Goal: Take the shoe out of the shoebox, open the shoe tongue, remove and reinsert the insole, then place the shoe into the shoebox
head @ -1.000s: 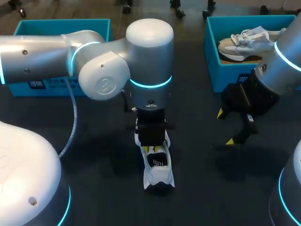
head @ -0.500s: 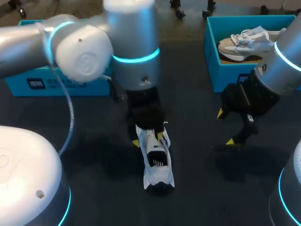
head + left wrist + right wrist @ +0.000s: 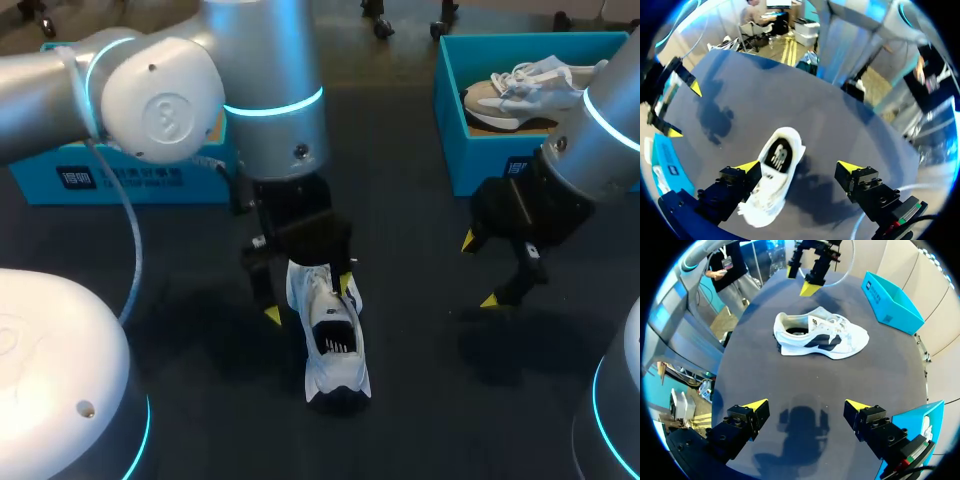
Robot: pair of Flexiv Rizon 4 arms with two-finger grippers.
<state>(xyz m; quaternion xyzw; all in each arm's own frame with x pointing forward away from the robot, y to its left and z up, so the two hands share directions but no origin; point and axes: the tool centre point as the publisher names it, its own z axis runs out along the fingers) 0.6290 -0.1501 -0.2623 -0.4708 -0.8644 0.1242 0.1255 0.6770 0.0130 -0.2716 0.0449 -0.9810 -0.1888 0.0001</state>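
As the left hand lifts out of the white shoe and spreads open above it, the shoe sits released on the bench, probably ready for regrasping, while the right hand hangs open, unmoved.

Robotics lab: left arm, right arm, dark bench table.

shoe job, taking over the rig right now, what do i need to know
Left hand: open, raised above the shoe, not gripping.
Right hand: open, empty, above the table beside it.
Shoe stands on the table, outside the left box and right box; a second shoe lies in the right box.
Done: shoe out. Insole step: cannot tell. Left: shoe back into box.
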